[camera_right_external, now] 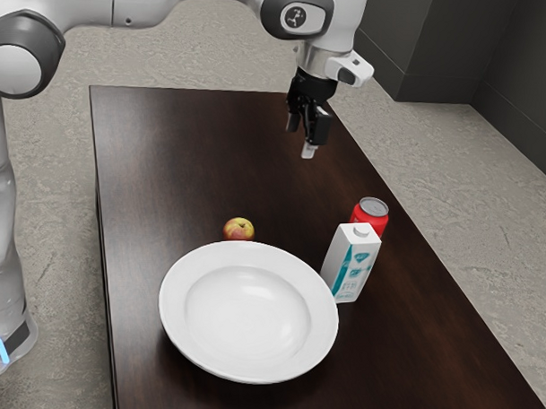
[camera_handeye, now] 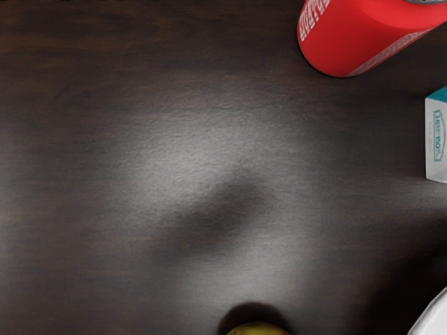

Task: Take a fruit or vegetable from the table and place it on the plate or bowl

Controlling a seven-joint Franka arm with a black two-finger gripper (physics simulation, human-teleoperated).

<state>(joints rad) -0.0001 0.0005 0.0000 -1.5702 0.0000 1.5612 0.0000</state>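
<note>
The gripper (camera_right_external: 308, 131) hangs above the dark wooden table (camera_right_external: 181, 154) with its fingers a little spread and nothing between them. The apple (camera_right_external: 239, 229) lies on the table well apart from it, toward the exterior view's left and nearer the camera, just beside the far rim of the white plate (camera_right_external: 169, 298). It is small and round, red with yellow patches. A red can (camera_right_external: 369, 215) and a milk carton (camera_right_external: 351, 265) stand together close to the plate.

Oblique overview, wrist top-down (shared table (camera_right_external: 164, 154))
</note>
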